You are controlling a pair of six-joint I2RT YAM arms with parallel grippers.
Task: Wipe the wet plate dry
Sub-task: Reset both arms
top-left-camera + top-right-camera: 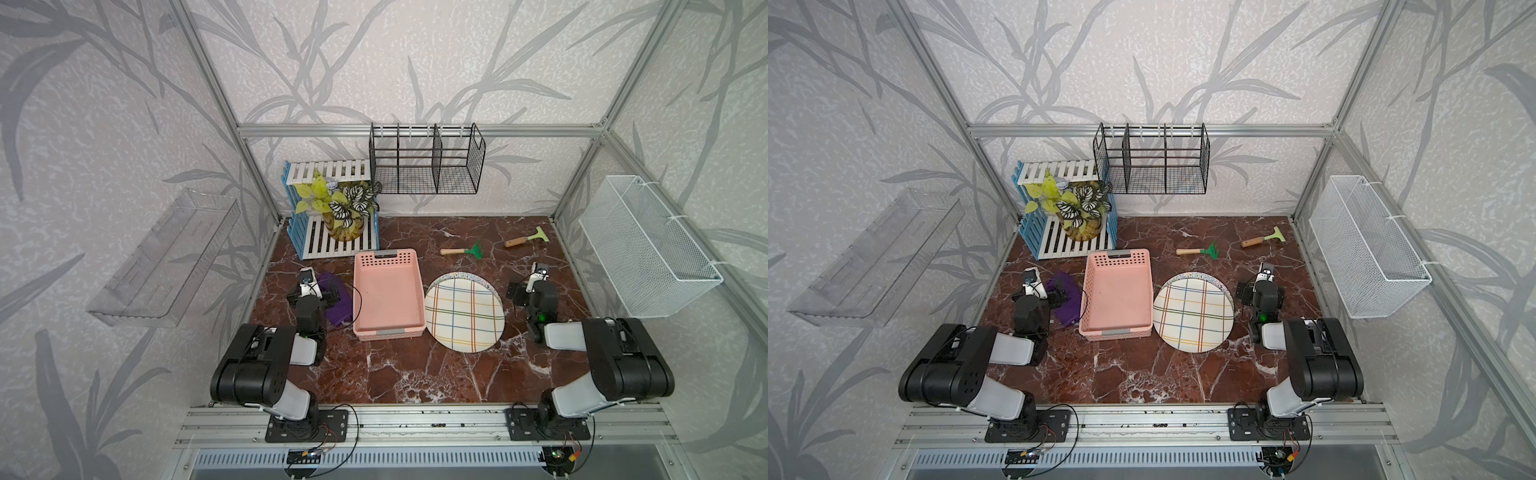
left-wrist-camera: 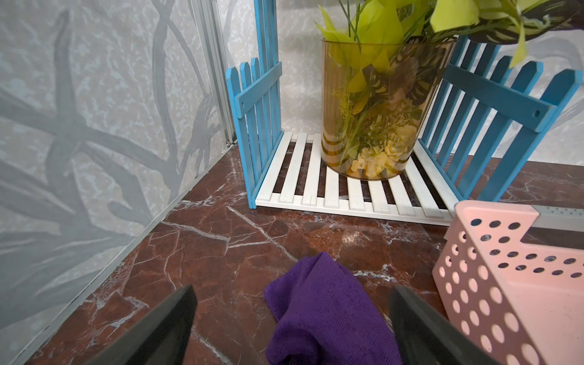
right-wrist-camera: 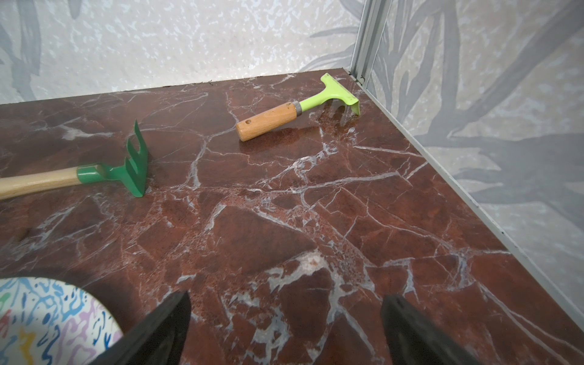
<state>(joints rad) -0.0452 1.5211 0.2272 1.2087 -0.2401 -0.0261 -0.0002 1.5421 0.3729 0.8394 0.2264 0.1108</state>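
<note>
On marble (image 1: pixel 415 374): two plates (image 1: pixel 464 316); one cloth (image 1: pixel 338 309)

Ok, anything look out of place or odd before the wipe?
The plaid plate sits offset on a second, squiggle-patterned plate, whose rim shows behind it. A rake and hoe lie loose at the back. No spill visible.

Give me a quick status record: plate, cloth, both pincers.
plate: plaid plate flat, partly covering a squiggle-patterned plate
cloth: purple cloth on table, beside pink basket
left: left pincer open, straddling the cloth, ungripped
right: right pincer open, empty, beside the plaid plate
wiping: not yet started
</note>
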